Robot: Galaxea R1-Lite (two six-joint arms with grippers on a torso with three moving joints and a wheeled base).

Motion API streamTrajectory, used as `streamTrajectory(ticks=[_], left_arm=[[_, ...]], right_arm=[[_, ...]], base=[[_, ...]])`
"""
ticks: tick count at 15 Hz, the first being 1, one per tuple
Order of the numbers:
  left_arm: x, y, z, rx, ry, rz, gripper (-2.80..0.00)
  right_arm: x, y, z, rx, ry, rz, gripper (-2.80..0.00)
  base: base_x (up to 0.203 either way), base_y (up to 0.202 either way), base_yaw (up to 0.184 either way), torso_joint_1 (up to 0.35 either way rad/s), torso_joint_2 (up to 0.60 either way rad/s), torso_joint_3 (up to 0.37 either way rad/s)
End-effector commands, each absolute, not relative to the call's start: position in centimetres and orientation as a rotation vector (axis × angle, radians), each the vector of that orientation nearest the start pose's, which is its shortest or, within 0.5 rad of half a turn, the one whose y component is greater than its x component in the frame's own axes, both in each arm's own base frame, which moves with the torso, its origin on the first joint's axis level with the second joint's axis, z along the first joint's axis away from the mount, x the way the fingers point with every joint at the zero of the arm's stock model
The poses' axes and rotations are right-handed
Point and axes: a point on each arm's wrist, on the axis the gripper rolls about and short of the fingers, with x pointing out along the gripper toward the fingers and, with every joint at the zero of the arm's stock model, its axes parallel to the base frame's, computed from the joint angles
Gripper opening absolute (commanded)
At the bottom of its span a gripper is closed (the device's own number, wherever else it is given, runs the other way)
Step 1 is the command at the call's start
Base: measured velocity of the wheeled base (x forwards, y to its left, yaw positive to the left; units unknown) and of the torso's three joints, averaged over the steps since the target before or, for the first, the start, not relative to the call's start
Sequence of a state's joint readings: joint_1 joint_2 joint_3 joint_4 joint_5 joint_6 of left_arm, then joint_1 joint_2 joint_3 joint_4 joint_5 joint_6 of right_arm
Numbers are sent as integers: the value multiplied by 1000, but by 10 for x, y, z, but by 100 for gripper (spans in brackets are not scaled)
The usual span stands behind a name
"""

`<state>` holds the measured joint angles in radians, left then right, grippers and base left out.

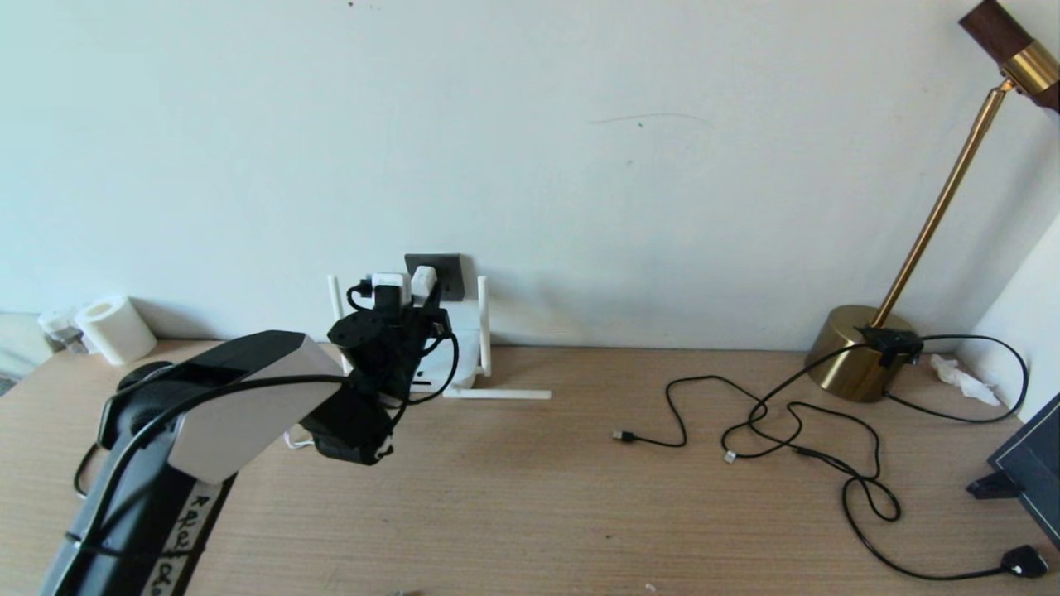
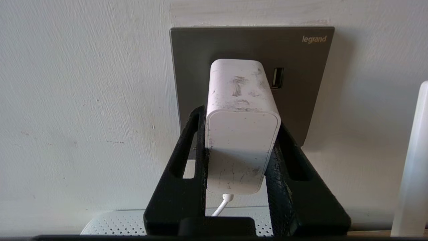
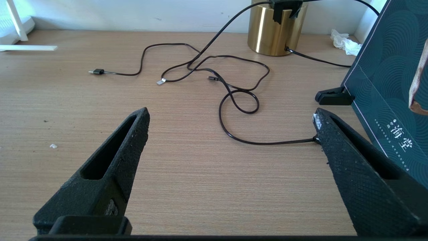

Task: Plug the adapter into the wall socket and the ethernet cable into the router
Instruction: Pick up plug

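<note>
My left gripper [image 2: 239, 120] is shut on the white adapter [image 2: 242, 134], one black finger on each side of the block. The adapter's far end is against the dark grey wall socket [image 2: 301, 83] and its prongs are hidden. Its thin white cord hangs down toward the router [image 2: 113, 224] below. In the head view the left gripper [image 1: 410, 290] holds the adapter [image 1: 424, 281] at the wall socket [image 1: 449, 266], above the router [image 1: 465, 348]. The ethernet cable's clear-tipped plug [image 1: 729, 455] lies loose on the desk to the right. My right gripper [image 3: 231, 115] hovers open over bare desk.
A brass lamp [image 1: 857, 352] stands at the back right with black cables trailing from it. A thin cable with a USB plug [image 1: 621, 434] lies mid-desk. A dark box [image 1: 1031, 463] leans at the right edge. A white paper roll [image 1: 112, 327] is far left.
</note>
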<state>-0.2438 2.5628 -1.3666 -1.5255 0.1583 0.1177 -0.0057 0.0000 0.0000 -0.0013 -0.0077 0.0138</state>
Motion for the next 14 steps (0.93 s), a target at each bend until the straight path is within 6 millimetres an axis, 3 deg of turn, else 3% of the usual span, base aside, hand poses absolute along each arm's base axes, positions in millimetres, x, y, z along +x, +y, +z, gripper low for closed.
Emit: streamTrajectory(ticks=[1, 14], left_arm=[[469, -113, 57, 52, -320, -64, -280], [476, -120, 56, 42, -350, -62, -280]], right_arm=[[-23, 0, 76, 14, 1, -14, 0], [-23, 0, 76, 14, 1, -14, 0]], base=[[0, 0, 0, 0, 0, 0], [0, 0, 0, 0, 0, 0]])
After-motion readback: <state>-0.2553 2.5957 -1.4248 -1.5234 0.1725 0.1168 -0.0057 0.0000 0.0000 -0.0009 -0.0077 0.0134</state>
